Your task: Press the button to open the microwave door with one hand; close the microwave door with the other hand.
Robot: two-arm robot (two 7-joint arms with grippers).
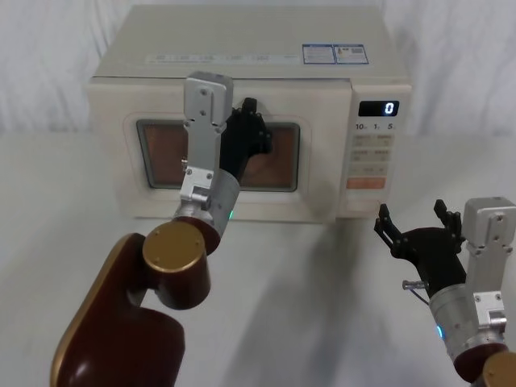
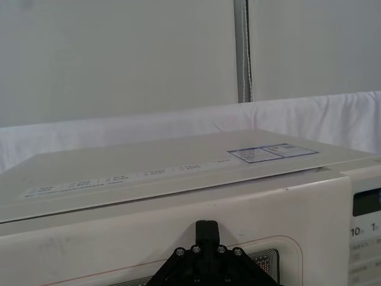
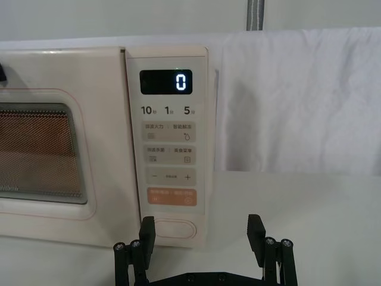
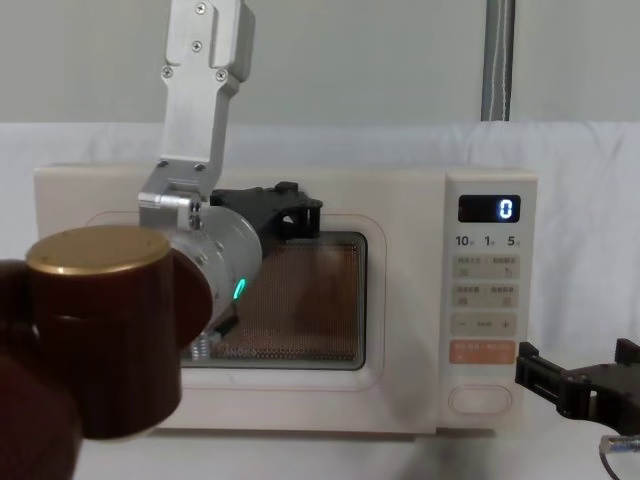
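1. Left tool is up against the door, at the top edge of the window. Its black fingers look drawn together with nothing between them, though I see them only from behind and from the side, so I cannot tell for sure.
2. Right tool hangs low over the counter, in front of the microwave's control panel and a little to its right. Its jaws are spread wide and hold nothing; in the right wrist view the two fingertips stand well apart.
3. Door is still slightly ajar; I see a gap along its edge next to the panel. The display reads 0.
4. Button is at the foot of the panel, just under the orange key. It is untouched; the right tool is near it but apart.
5. My read of the step: the door is not quite shut with the left tool laid on it, so this is the closing push, with the press already done.
6. Next, the left tool must push the door the rest of the way shut.
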